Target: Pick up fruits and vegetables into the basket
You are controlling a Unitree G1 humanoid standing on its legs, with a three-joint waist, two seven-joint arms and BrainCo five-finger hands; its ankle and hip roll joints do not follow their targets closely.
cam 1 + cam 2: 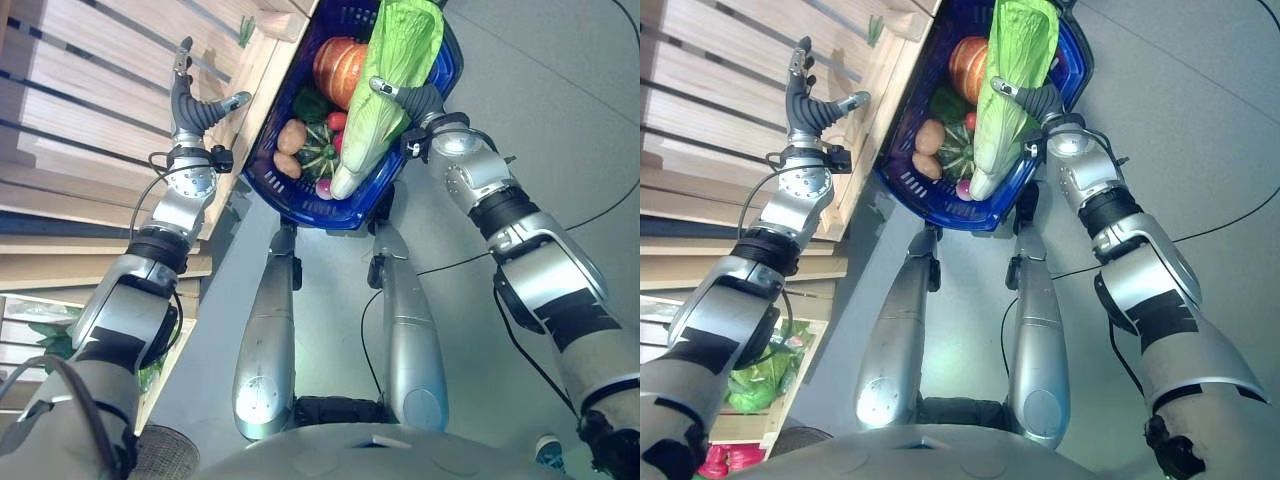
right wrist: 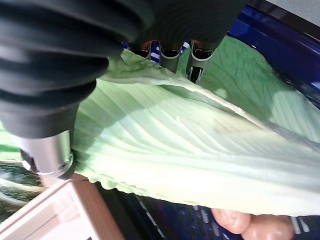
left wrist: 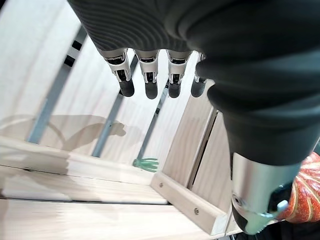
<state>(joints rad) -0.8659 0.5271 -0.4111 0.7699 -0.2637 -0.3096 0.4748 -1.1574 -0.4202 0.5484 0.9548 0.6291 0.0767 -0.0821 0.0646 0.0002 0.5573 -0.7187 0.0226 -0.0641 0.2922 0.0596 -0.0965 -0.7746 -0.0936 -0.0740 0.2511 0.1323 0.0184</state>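
- A long pale-green cabbage (image 1: 385, 90) is held by the right hand (image 1: 412, 100), with the fingers (image 2: 196, 64) and thumb curled round its middle; in the right wrist view the ribbed leaf is seen pressed against the palm.
- The cabbage is poised over the right side of the blue basket (image 1: 268, 150), which stands on the floor beside the wooden crates (image 1: 90, 110). Whether it already rests on the produce below cannot be told.
- Its long axis runs near to far: the white stalk end points towards the robot and sits low by the basket's near rim, while the leafy top points away and reaches past the far rim.
- Already in the basket are seen an orange pumpkin (image 1: 338, 68), a striped green squash (image 1: 318, 150), potatoes (image 1: 291, 136) and a red item beside the squash.
- The step in hand is judged to be the placing of the cabbage. It would be done well if the stalk end were lowered first and the leafy end then laid along the basket's length, so that the produce is not crushed and nothing overhangs.
- The fingers should be released only once the weight is carried by the basket.
- The left hand (image 1: 192, 108) is held open over the crates, fingers straight and nothing gripped.
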